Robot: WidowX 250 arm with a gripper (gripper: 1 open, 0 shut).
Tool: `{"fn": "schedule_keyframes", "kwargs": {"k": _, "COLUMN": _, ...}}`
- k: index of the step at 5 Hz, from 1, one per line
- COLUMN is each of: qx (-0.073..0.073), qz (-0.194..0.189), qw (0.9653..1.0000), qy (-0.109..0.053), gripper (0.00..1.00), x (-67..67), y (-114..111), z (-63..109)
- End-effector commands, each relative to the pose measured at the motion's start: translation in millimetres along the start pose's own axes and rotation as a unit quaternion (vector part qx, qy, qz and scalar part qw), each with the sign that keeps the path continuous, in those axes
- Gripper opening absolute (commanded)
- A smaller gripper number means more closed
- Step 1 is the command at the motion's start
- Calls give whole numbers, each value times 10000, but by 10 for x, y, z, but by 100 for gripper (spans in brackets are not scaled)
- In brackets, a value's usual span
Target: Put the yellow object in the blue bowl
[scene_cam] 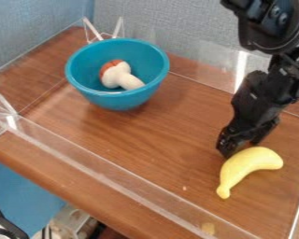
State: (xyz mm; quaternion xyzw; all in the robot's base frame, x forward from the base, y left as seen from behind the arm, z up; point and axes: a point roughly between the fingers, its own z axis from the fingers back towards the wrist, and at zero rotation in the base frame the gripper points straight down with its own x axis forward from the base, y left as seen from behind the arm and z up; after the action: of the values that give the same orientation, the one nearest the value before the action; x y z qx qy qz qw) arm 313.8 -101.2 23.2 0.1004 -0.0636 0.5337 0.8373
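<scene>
A smooth, curved yellow object (pixel 247 170) of glossy plastic, shaped like a small banana, lies flat on the wooden tabletop (pixel 139 140) near the right edge, its thicker end pointing up and to the right and its narrow tip toward the front. The tabletop has a warm reddish-brown grain with a slight sheen, and it is fenced by low, clear acrylic walls (pixel 64 154) whose edges catch the light as pale lines. Well apart from the banana, toward the back left, stands the blue bowl (pixel 117 74), round and deep, with a bright glossy teal surface; inside it rests a mushroom toy (pixel 120 77) with a white stem and a brown cap (it lies on its side against the bowl's floor). The black robot arm (pixel 275 56), matte and angular, comes down from the upper right, and its gripper (pixel 232 145) points steeply down just above and to the left of the banana's upper end. The fingers (pixel 226 145) are spread apart and hold nothing; their dark tips sit close to the tabletop, just beside the banana, and whether they touch it cannot be told.
</scene>
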Motion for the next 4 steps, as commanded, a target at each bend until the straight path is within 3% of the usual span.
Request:
{"fn": "schedule_keyframes", "kwargs": {"k": 1, "qx": 41, "qz": -191, "qw": 9998, "qy": 5, "gripper": 0, "x": -133, "y": 32, "z": 36}}
{"fn": "schedule_keyframes", "kwargs": {"k": 2, "qx": 23, "qz": -250, "qw": 9997, "qy": 15, "gripper": 0, "x": -127, "y": 49, "z": 60}}
{"fn": "schedule_keyframes", "kwargs": {"k": 3, "qx": 34, "qz": -345, "qw": 9994, "qy": 9, "gripper": 100, "x": -144, "y": 61, "z": 62}}
{"fn": "schedule_keyframes", "kwargs": {"k": 4, "qx": 21, "qz": -451, "qw": 9990, "qy": -8, "gripper": 0, "x": -145, "y": 82, "z": 58}}
